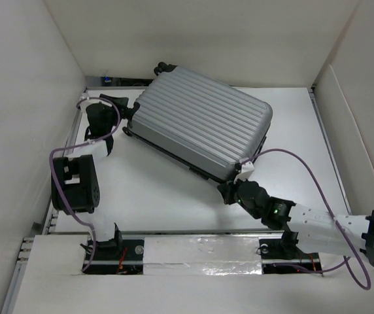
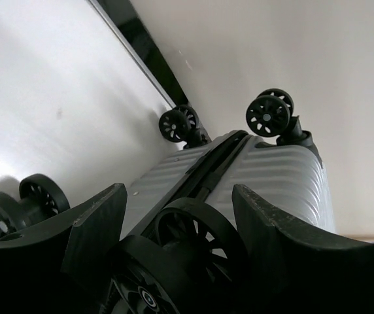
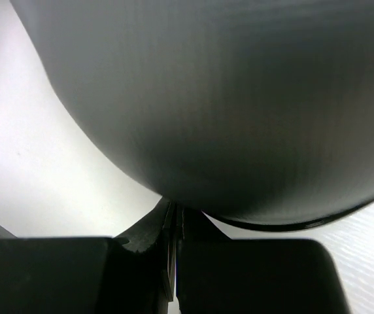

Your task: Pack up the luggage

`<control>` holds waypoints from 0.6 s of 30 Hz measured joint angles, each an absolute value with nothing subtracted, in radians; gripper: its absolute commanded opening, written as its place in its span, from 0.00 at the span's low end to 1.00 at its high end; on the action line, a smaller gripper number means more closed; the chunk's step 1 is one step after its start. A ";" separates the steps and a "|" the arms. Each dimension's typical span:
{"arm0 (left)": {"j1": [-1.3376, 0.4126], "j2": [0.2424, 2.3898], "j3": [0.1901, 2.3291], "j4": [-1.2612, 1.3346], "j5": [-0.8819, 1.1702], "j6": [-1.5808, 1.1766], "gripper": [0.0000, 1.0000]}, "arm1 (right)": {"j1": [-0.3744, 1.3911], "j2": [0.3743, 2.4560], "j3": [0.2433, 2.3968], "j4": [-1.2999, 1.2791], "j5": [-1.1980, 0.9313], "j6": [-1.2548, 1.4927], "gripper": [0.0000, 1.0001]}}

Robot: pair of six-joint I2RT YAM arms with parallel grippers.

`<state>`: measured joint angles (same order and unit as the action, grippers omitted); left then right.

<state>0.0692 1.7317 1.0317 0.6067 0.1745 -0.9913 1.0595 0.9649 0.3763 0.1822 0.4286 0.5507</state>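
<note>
The luggage (image 1: 203, 124) is a silver-grey ribbed hard-shell suitcase. It lies closed and flat on the white table, turned at an angle. My left gripper (image 1: 127, 111) is at its wheel end. In the left wrist view the left gripper (image 2: 180, 196) is closed on a black spinner wheel, with its fingers (image 2: 95, 229) held apart by the wheel (image 2: 193, 248). My right gripper (image 1: 227, 191) is at the suitcase's near corner. In the right wrist view the right gripper (image 3: 174, 212) is shut, with its tips against the underside of the grey shell (image 3: 226, 98).
Other black wheels (image 2: 267, 116) (image 2: 177, 124) (image 2: 23, 203) stick out from the suitcase's end. White walls (image 1: 23, 98) enclose the table on the left, back and right. A purple cable (image 1: 305, 167) loops from the right arm over the table.
</note>
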 measured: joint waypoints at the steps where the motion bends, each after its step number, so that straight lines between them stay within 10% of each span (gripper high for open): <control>1: 0.067 1.687 0.967 0.644 0.149 -0.993 0.00 | 1.060 0.952 0.376 0.160 0.429 0.550 0.00; 18: -0.333 1.124 0.341 0.889 -0.052 -1.002 0.00 | 1.098 1.318 0.583 0.357 0.369 0.461 0.00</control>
